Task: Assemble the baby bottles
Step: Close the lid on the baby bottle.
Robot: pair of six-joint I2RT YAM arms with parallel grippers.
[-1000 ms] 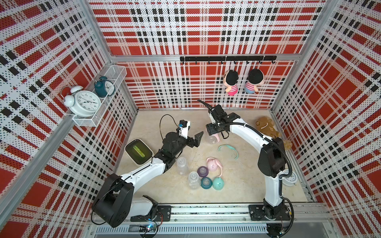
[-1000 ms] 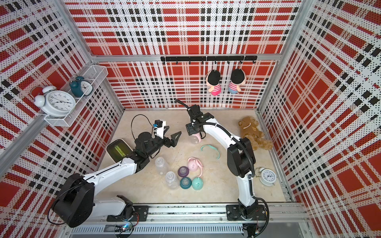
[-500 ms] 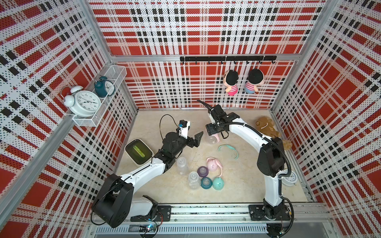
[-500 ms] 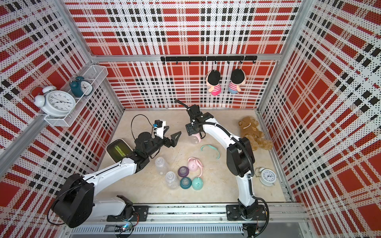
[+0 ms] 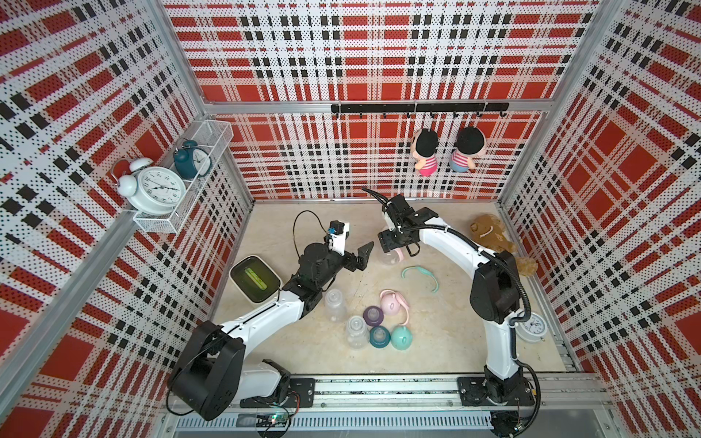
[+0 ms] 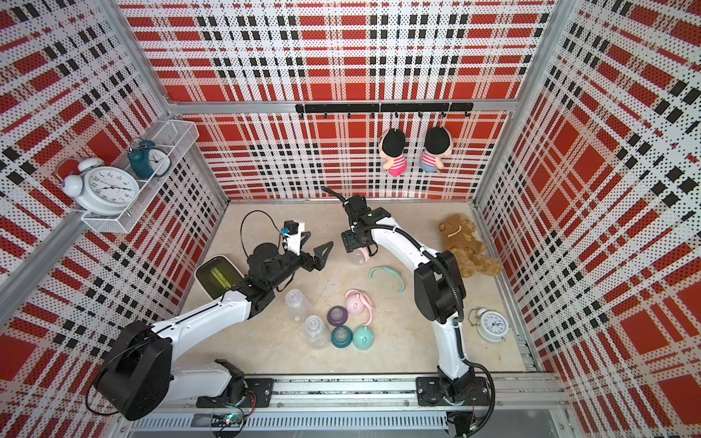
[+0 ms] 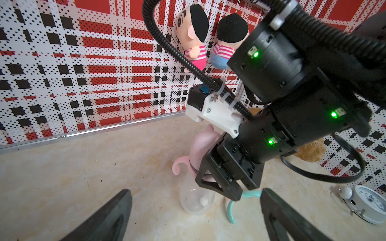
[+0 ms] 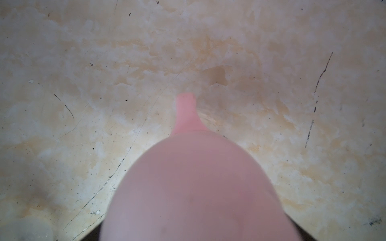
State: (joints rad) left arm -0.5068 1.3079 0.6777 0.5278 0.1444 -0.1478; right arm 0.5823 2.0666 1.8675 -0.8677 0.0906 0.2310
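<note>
Top views both show the left hand (image 5: 356,246) hanging over the counter (image 5: 436,352) near frame centre, its fingers spread wide with nothing between them. Just right of it, the right hand (image 5: 392,249) points down onto a pink bottle (image 5: 389,260) that stands upright and capped. Lower in the frame the loose parts cluster: a clear bottle body (image 5: 335,305), a second clear body (image 5: 356,332), a purple collar (image 5: 373,314), a teal collar (image 5: 379,336), a teal cap (image 5: 401,337) and a pink cap (image 5: 390,303) touching a pink handle ring (image 5: 404,316). A teal handle ring (image 5: 421,273) lies alone, right of the pink bottle. Left wrist view: the left hand's dark fingers (image 7: 117,210) sit at the lower corners, and the right hand's near finger crosses the bottle's neck at centre (the far finger is hidden, so I cannot tell whether it pinches the bottle). Right wrist view: the bottle's blurred pink dome fills the lower middle, one ear poking upward, with bare counter around it.
</note>
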